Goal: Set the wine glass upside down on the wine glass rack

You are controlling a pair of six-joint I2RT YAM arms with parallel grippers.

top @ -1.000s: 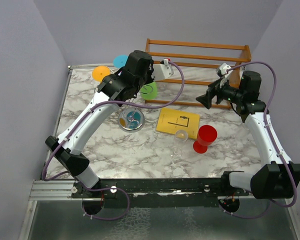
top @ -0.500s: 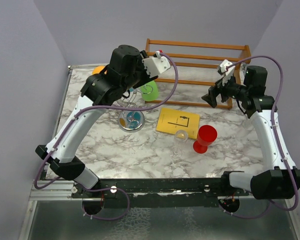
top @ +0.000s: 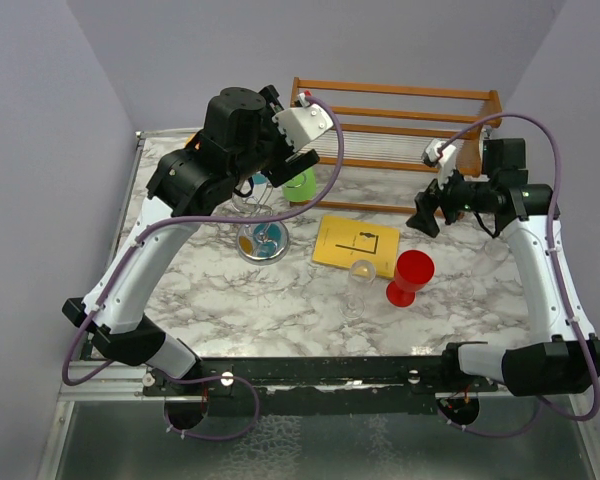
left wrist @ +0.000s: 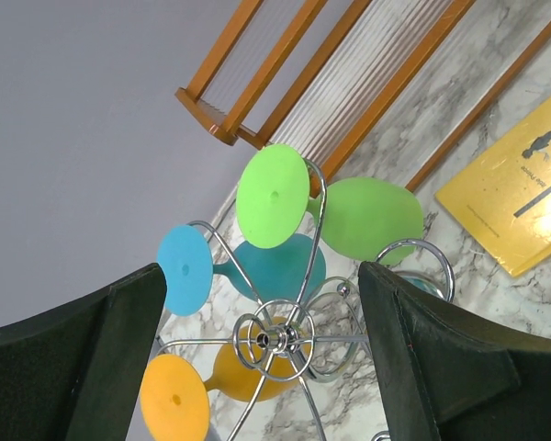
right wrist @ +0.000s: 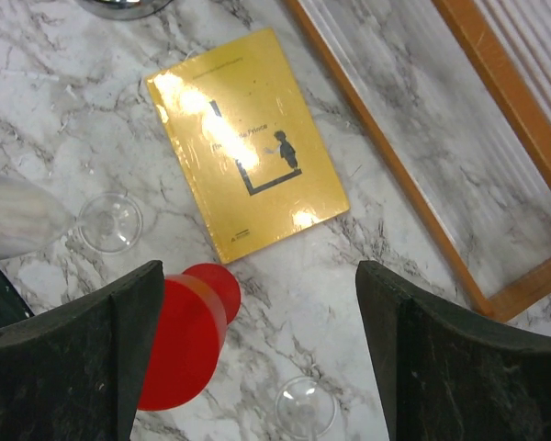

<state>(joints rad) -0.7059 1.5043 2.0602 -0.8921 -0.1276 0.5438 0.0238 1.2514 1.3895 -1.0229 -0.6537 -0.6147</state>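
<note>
A: Are the pincers holding anything?
B: No. The left pincer (left wrist: pixel 259 276) and right pincer (right wrist: pixel 259 268) are both wide open, empty.
A: Where's the clear wine glass (top: pixel 361 272)?
B: Standing on the marble table (top: pixel 230 290), apart from the silver wire tree-shaped rack (left wrist: pixel 277 338).

The only print is on the yellow book (right wrist: pixel 248 142). A short line of small dark lettering runs across its cover, but it is too small and too washed out by glare to read in any view. Beneath the lettering the cover bears a thin black angular line, like an open bracket, with a small dark figure standing inside its angle; no words, brand or number on it can be made out.
</note>
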